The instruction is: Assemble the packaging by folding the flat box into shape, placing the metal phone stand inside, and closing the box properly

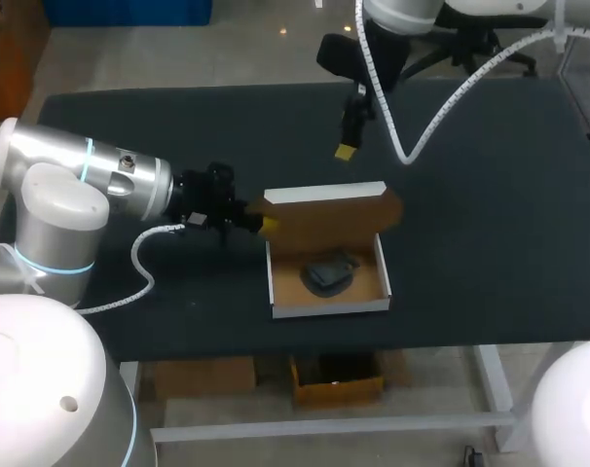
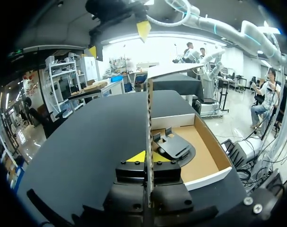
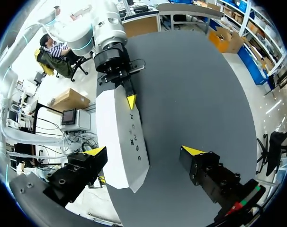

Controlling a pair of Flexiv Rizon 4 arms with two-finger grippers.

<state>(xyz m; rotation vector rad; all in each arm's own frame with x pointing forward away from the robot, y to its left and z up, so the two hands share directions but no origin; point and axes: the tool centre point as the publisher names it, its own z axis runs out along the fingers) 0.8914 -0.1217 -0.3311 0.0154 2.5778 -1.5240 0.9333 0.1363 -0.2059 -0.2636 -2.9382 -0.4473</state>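
- Packaging state: the brown cardboard box with white outer faces [image 1: 329, 307] sits folded into a shallow tray near the middle of the black bench [image 1: 490, 214], open side up.
- Contents: the dark metal phone stand [image 1: 329, 274] lies on the tray floor, apart from the front wall. Placement appears complete, and closing is not yet done.
- Lid position: the hinged brown lid [image 1: 329, 219] stands roughly upright along the far wall of the box, with its white outer face turned away from the tray.
- Left tool [image 2: 149, 157]: clenched on the side edge of the lid, with one yellow tip on each face; the left wrist view shows this edge-on. The grip likely holds the lid erect so that it neither drops onto the phone stand nor falls back flat.
- Right tool [image 1: 346, 151]: released, with its fingers wide apart. It hovers above and behind the lid and touches nothing. In the right wrist view the white face of the lid lies below, between the spread fingers. This position would suit a push on the top edge of the lid.
- Next step, as a judgement: fold the lid forward over the tray and seat its front flap inside the front wall.
- Risk: the rounded side ears of the lid may catch outside the side walls. The left tool may also need to let go before the lid can seat.
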